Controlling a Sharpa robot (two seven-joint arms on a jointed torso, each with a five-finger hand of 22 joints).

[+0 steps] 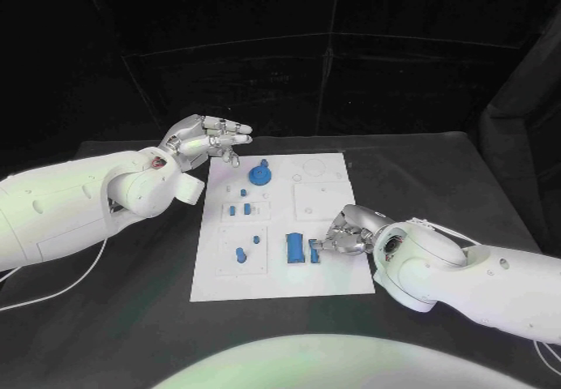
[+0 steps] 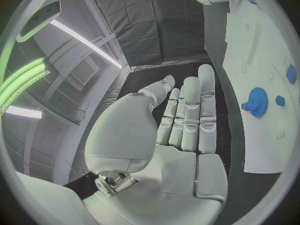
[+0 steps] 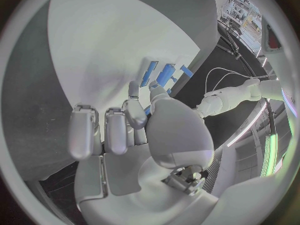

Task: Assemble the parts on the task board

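Work is going on at the near right part of the white board (image 1: 333, 275), which is lying in the middle of the black table (image 1: 129, 324). The right hand (image 1: 347, 230) is reaching down to the flat blue blocks (image 1: 301, 248) sitting side by side in a slot there. In the right wrist view its thumb and one finger (image 3: 133, 92) are coming together just beside a blue block, while its other fingers are curled in. They seem to be pinching a small blue piece, but the piece is mostly hidden, so I cannot tell if the hand is really holding it.

Left hand (image 1: 211, 138) is hanging over the far left corner of the board, with its palm turned sideways and its fingers (image 2: 187, 115) lying straight and close together. It is holding nothing. A blue gear (image 1: 259, 173) is standing on the board just beside it.

I think the step now is fitting a blue block in its slot. The next move is calling for a careful push straight down, so the block is going in flat and not tipping. Other small blue pieces (image 1: 242, 254) are waiting on the left side of the board.
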